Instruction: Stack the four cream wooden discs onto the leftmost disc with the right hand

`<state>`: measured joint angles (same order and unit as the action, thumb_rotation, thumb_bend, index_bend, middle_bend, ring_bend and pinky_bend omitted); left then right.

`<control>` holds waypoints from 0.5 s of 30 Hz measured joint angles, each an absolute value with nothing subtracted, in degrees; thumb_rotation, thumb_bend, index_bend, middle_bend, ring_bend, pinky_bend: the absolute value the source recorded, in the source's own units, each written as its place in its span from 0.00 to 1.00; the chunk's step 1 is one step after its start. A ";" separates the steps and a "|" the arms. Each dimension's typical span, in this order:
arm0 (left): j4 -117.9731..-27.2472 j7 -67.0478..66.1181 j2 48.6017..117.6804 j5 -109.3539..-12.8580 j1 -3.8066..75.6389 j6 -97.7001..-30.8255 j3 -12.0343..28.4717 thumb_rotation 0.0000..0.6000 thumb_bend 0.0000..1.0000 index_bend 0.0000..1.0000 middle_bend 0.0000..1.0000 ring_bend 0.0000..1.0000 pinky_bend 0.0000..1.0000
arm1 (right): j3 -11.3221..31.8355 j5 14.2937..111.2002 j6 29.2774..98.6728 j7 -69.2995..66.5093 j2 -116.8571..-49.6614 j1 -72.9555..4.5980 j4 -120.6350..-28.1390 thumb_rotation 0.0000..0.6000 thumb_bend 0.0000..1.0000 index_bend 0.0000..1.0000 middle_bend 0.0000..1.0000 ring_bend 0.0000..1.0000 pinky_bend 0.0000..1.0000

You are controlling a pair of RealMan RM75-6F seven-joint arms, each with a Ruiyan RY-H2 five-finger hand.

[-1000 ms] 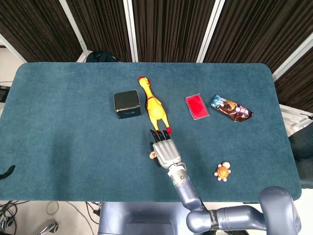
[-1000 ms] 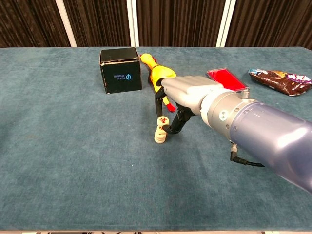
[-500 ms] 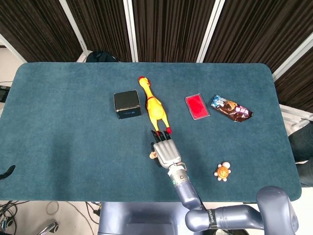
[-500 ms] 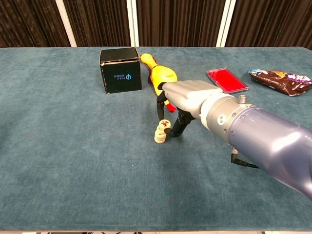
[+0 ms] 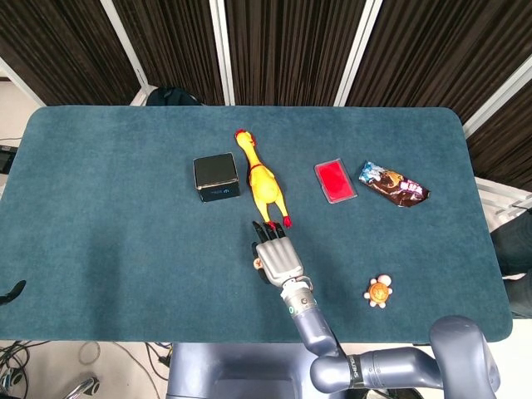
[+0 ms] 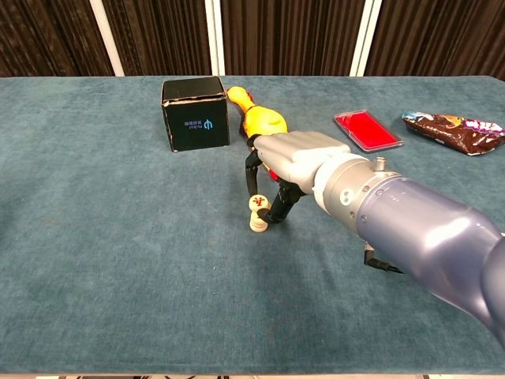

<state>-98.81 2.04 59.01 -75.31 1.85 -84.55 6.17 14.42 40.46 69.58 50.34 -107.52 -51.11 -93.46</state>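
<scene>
A short stack of cream wooden discs [image 6: 257, 220] stands on the blue table [image 6: 118, 260], in front of the rubber chicken. Its top disc [image 6: 259, 203] bears a red mark and sits slightly tilted on the pile. My right hand [image 6: 296, 162] arches over the stack from the right, and pinches the top disc between a finger [image 6: 252, 175] and the thumb [image 6: 278, 207]. In the head view the right hand [image 5: 277, 258] covers most of the stack [image 5: 258, 264]. A dark sliver at the left edge [image 5: 8, 292] looks like my left hand, its fingers hidden.
A black box [image 6: 195, 113] and a yellow rubber chicken [image 6: 260, 121] lie just behind the stack. A red case [image 6: 368, 130] and a snack packet [image 6: 454, 130] sit to the right. A small toy turtle [image 5: 378, 292] is near the front right.
My right hand has barely moved and still holds the red-marked disc tilted on top of the stack.
</scene>
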 measured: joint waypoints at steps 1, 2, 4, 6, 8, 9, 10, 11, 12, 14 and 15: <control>-98.81 2.05 59.00 -75.31 1.85 -84.54 6.17 1.00 0.17 0.13 0.00 0.00 0.13 | 14.42 40.37 69.57 50.41 -107.64 -51.19 -93.34 1.00 0.42 0.51 0.00 0.00 0.00; -98.80 2.05 59.00 -75.33 1.85 -84.54 6.17 1.00 0.17 0.13 0.00 0.00 0.13 | 14.41 40.35 69.56 50.44 -107.71 -51.23 -93.29 1.00 0.42 0.51 0.00 0.00 0.00; -98.77 2.05 59.00 -75.35 1.87 -84.49 6.15 1.00 0.17 0.13 0.00 0.00 0.13 | 14.40 40.33 69.54 50.46 -107.85 -51.32 -93.19 1.00 0.42 0.51 0.00 0.00 0.00; -98.78 2.05 59.01 -75.35 1.88 -84.48 6.14 1.00 0.17 0.13 0.00 0.00 0.13 | 14.40 40.31 69.52 50.51 -107.93 -51.39 -93.09 1.00 0.42 0.51 0.00 0.00 0.00; -98.78 2.05 59.00 -75.34 1.87 -84.52 6.16 1.00 0.17 0.13 0.00 0.00 0.13 | 14.40 40.24 69.49 50.52 -108.03 -51.45 -92.96 1.00 0.42 0.50 0.00 0.00 0.00; -98.79 2.08 58.99 -75.32 1.86 -84.54 6.17 1.00 0.17 0.13 0.00 0.00 0.13 | 14.39 40.18 69.47 50.54 -108.06 -51.47 -92.89 1.00 0.42 0.50 0.00 0.00 0.00; -98.80 2.08 58.99 -75.32 1.86 -84.53 6.17 1.00 0.17 0.13 0.00 0.00 0.13 | 14.39 40.07 69.44 50.58 -108.11 -51.50 -92.78 1.00 0.42 0.49 0.00 0.00 0.00; -98.80 2.07 58.97 -75.31 1.85 -84.52 6.16 1.00 0.17 0.13 0.00 0.00 0.13 | 14.41 39.99 69.42 50.60 -108.16 -51.53 -92.69 1.00 0.42 0.49 0.00 0.00 0.00; -98.81 2.07 58.97 -75.32 1.85 -84.52 6.15 1.00 0.17 0.13 0.00 0.00 0.13 | 14.42 39.96 69.42 50.62 -108.20 -51.56 -92.62 1.00 0.42 0.49 0.00 0.00 0.00; -98.83 2.03 58.97 -75.34 1.87 -84.51 6.15 1.00 0.17 0.13 0.00 0.00 0.13 | 14.45 39.84 69.40 50.67 -108.27 -51.62 -92.46 1.00 0.42 0.49 0.00 0.00 0.00; -98.82 2.00 58.97 -75.34 1.87 -84.50 6.14 1.00 0.17 0.13 0.00 0.00 0.13 | 14.48 39.78 69.39 50.68 -108.29 -51.64 -92.39 1.00 0.42 0.49 0.00 0.00 0.00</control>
<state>-98.82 2.00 58.97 -75.34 1.87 -84.50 6.14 14.48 39.78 69.39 50.68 -108.29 -51.64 -92.39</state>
